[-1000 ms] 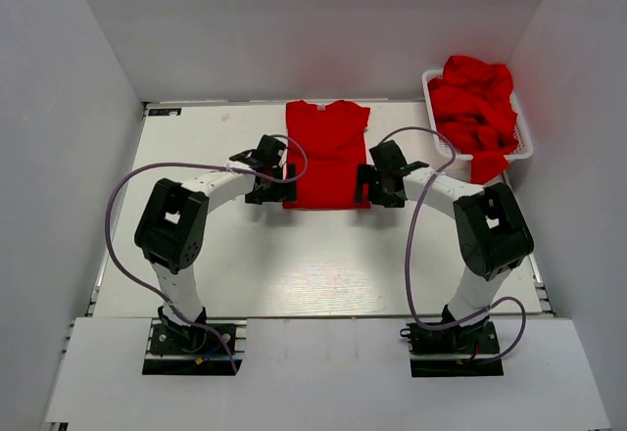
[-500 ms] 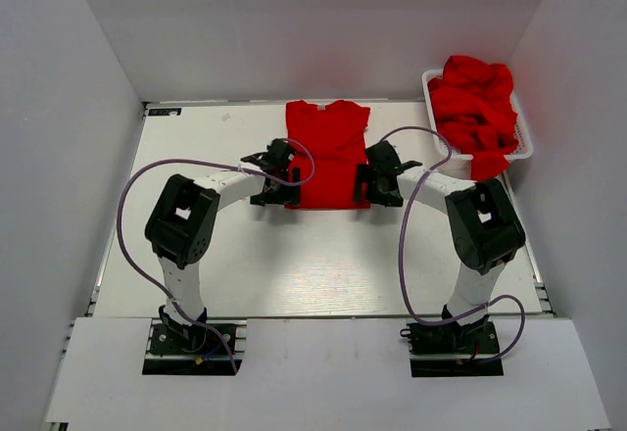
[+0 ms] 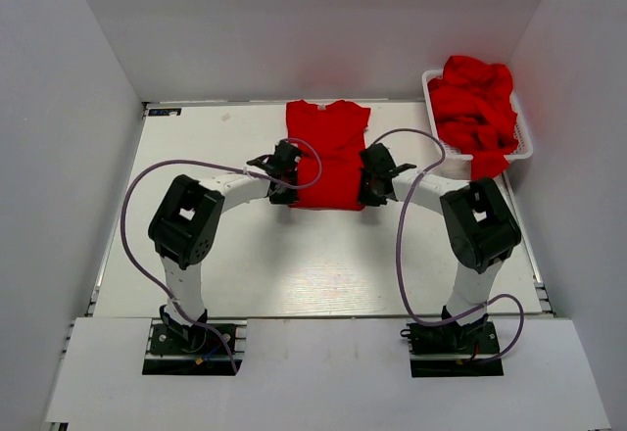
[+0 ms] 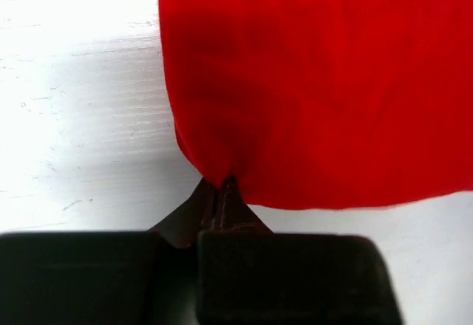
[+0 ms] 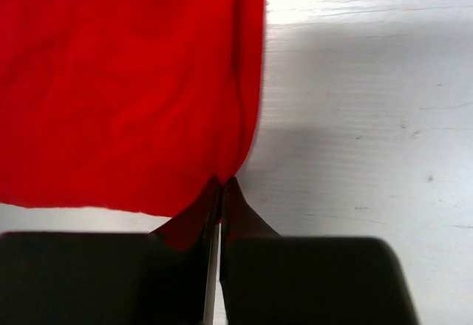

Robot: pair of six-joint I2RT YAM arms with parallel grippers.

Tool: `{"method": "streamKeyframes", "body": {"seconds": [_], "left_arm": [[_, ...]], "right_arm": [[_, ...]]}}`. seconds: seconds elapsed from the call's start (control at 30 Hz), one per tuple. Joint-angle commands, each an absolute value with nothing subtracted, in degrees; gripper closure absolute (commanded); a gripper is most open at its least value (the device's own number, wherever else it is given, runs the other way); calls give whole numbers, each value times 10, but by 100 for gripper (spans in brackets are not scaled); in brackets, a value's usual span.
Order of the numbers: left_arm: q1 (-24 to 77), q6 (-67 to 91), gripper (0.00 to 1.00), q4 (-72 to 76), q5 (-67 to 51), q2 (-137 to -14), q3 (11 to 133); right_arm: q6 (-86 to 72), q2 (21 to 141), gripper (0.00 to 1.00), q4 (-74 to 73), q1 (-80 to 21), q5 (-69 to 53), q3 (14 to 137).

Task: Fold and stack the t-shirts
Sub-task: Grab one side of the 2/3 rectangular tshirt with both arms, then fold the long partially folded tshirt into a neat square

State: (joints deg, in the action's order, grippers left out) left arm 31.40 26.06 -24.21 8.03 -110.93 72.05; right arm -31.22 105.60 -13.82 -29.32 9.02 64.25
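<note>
White-walled cell, pale table (image 3: 245, 264). T-shirt (image 3: 328, 152) flat at far middle, already narrowed to strip, collar away. Left gripper (image 4: 222, 186) pinched shut on near-left hem corner, right gripper (image 5: 221, 185) likewise on near-right. Paired grip probably for folding hem to collar. Other t-shirts (image 3: 475, 108) heaped in basket (image 3: 428, 83), far right.

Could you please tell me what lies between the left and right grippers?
The near hem of the flat t-shirt spans the gap between left gripper and right gripper, each shut on a corner; the top view shows it.
</note>
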Motion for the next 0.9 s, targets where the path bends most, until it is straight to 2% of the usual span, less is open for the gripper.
{"method": "streamKeyframes", "body": {"seconds": [0.0,0.23,0.53,0.73,0.87], "left_arm": [[317,260,100,-270,56,-1141,694],[317,260,100,-252,56,-1018,622],[338,272,100,-271,-5,-807,462],[351,279,100,-336,-56,-694,489],[351,295,100,-352,-40,-680,535]], "right_arm": [[-320,1054,100,-152,-301,44,619],[-326,945,100,-147,-307,53,543],[-305,737,100,-235,-327,-29,414],[-307,632,100,-295,-337,-43,404],[-294,612,100,-312,-333,-24,445]]}}
